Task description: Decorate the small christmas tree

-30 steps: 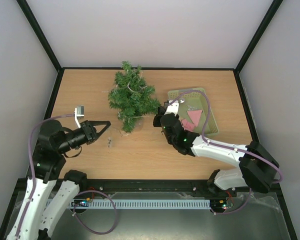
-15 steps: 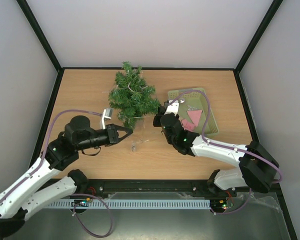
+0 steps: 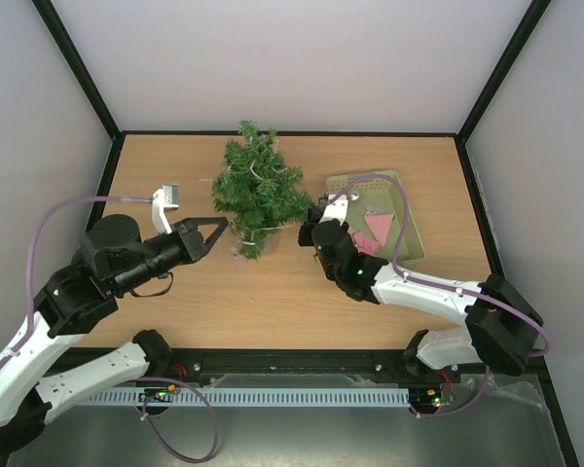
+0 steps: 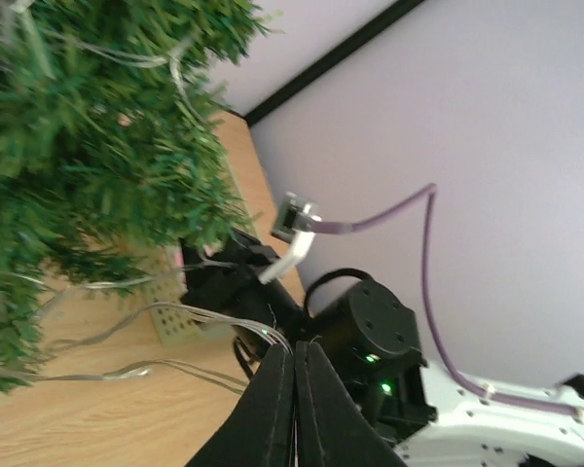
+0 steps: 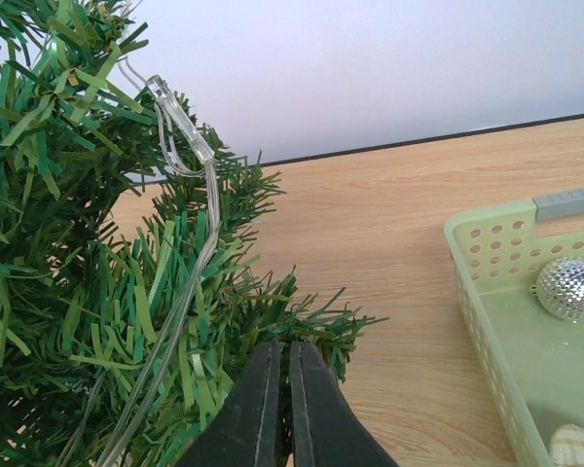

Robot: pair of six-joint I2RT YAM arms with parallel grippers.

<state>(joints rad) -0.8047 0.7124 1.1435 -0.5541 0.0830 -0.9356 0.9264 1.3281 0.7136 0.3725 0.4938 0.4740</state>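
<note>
Top view looks down; wrist views close, level (both share tree (image 5: 68, 243)).

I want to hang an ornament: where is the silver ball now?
The silver ball shows at the right edge of the right wrist view, inside the pale green basket, right of the small christmas tree.

Saw bristly, matt plastic needles on the small christmas tree (image 3: 258, 190), threaded with glossy clear wire (image 5: 212, 219). Noted smooth, perforated plastic in the pale green basket (image 5: 482, 292), glittering mirror facets on the silver ball (image 5: 569, 289), satin wood grain across the table (image 3: 273, 292).
</note>
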